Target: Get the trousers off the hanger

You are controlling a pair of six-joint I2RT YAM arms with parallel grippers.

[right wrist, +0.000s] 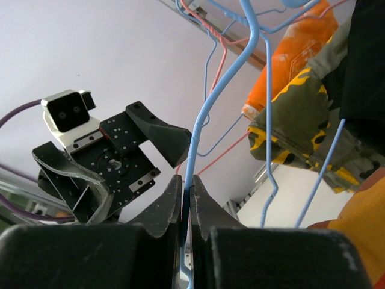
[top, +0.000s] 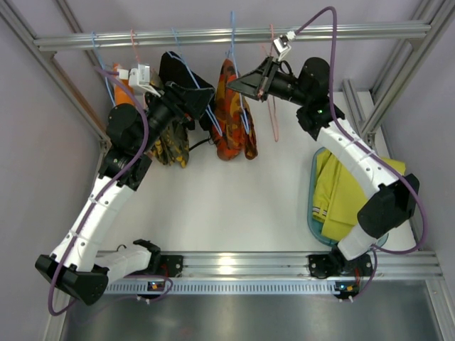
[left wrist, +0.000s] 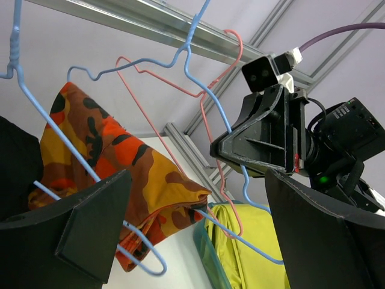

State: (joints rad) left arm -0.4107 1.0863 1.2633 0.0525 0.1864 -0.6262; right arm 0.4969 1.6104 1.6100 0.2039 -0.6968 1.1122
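Orange camouflage trousers (top: 231, 124) (left wrist: 114, 162) hang folded over the bottom bar of a blue hanger (top: 232, 32) (left wrist: 210, 96) (right wrist: 207, 102) on the top rail (top: 320, 32). My right gripper (top: 238, 84) (right wrist: 187, 189) is shut on that hanger's wire partway down the side, to the right of the trousers. From the left, my left gripper (top: 202, 106) (left wrist: 198, 180) faces the trousers, wide open and holding nothing. The trousers' folded edge and the hanger bar show between its fingers (left wrist: 78, 229).
An empty pink hanger (top: 274, 106) (left wrist: 207, 120) hangs just right of the blue one. Dark camouflage trousers (top: 170, 145), a black garment (top: 181, 71) and an orange one (top: 122, 92) hang at the left. A teal basket (top: 313, 213) at the right holds yellow cloth (top: 341, 192).
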